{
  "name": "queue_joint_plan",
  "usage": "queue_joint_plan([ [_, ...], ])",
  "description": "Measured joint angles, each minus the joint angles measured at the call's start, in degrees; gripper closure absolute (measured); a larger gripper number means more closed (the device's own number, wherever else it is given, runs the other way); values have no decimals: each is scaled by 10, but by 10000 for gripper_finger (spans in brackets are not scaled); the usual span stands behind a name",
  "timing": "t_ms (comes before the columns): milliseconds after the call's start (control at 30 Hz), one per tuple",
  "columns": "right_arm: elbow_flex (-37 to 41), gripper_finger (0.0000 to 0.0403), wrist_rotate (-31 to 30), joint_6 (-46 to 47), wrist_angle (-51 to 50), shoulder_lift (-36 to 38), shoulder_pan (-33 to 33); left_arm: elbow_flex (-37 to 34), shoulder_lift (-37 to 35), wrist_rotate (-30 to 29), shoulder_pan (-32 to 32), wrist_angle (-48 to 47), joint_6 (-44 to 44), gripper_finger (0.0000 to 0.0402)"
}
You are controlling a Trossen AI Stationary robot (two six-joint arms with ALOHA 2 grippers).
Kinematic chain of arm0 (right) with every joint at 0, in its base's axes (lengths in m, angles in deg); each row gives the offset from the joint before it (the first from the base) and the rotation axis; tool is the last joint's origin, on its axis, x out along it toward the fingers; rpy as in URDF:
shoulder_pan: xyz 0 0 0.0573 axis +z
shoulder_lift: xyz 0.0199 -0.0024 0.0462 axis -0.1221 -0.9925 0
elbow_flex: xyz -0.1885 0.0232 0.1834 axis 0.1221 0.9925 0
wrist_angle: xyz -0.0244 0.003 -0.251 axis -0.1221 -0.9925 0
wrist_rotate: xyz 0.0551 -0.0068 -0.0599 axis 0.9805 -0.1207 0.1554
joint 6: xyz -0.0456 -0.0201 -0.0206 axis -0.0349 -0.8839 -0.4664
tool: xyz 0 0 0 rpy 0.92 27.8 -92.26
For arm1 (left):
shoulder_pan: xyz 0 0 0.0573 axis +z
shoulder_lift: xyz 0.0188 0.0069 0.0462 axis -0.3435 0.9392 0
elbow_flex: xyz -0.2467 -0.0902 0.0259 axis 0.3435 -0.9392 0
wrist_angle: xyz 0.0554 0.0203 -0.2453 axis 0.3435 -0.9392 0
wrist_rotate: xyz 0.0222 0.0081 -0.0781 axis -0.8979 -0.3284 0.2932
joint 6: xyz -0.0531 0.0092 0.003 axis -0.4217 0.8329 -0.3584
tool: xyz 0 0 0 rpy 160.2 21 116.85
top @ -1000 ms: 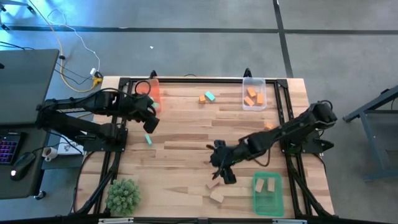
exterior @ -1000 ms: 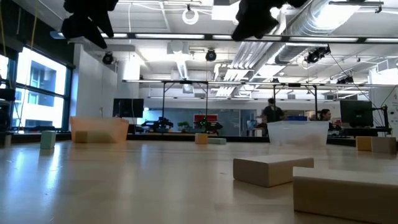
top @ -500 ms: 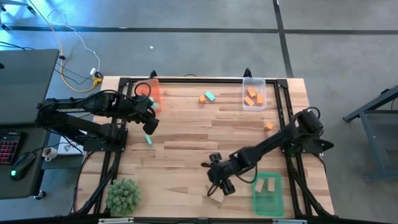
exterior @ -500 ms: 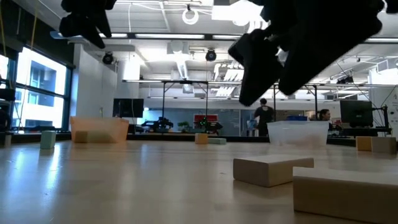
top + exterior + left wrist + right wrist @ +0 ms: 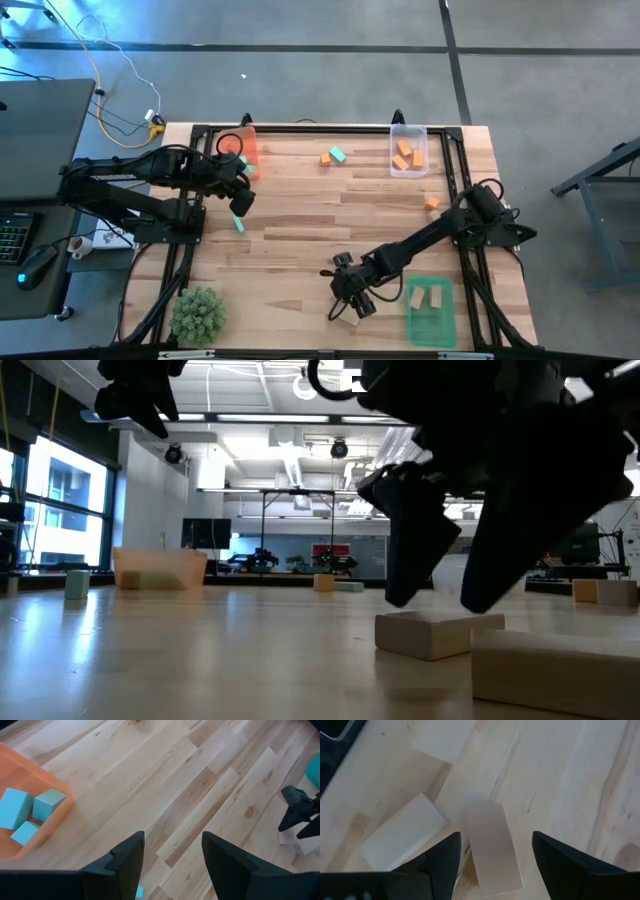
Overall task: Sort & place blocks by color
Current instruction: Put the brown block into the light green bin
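Pale wooden planks make up the surface, framed by a black rail, with a spiky green plant at its near left corner. Three trays sit on it: an orange tray at the far left holding three teal blocks, a clear tray at the far right holding about three orange blocks, and a green tray at the near right holding two tan blocks.

Loose on the surface are one orange block touching one teal block near the far edge, one orange block by the right rail, one teal block on the left side, and two tan blocks near the front edge.

The right gripper hangs low over the nearer pair, its fingers spread wide on either side of one tan cuboid, holding nothing; the second tan block lies just beside it. In the low view the two dark fingers stand above that cuboid without visibly touching it.

The left gripper hovers above the surface near the orange tray, fingers apart and empty.
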Motion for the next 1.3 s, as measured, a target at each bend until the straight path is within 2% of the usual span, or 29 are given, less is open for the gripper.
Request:
queue_joint_plan([
  [300,-1,179,12,24,0,-22,0,0,0,-1,0,0,0,216],
  [400,-1,212,11,49,1,-22,0,0,0,-1,0,0,0,216],
  [567,-2,301,13,105,2,-22,4,0,0,-2,0,0,0,216],
  [600,-2,309,15,120,3,-22,4,0,0,-2,0,0,0,216],
  [767,-22,309,23,202,-24,-24,5,-1,0,-4,0,0,0,216],
  [900,-57,309,19,228,-95,-26,18,-12,0,-4,0,2,0,216],
  [1100,-109,309,-42,277,-225,-25,54,-45,0,-3,0,2,0,216],
  [1300,-149,309,-110,377,-326,-25,102,-61,0,0,0,3,-11,216],
])
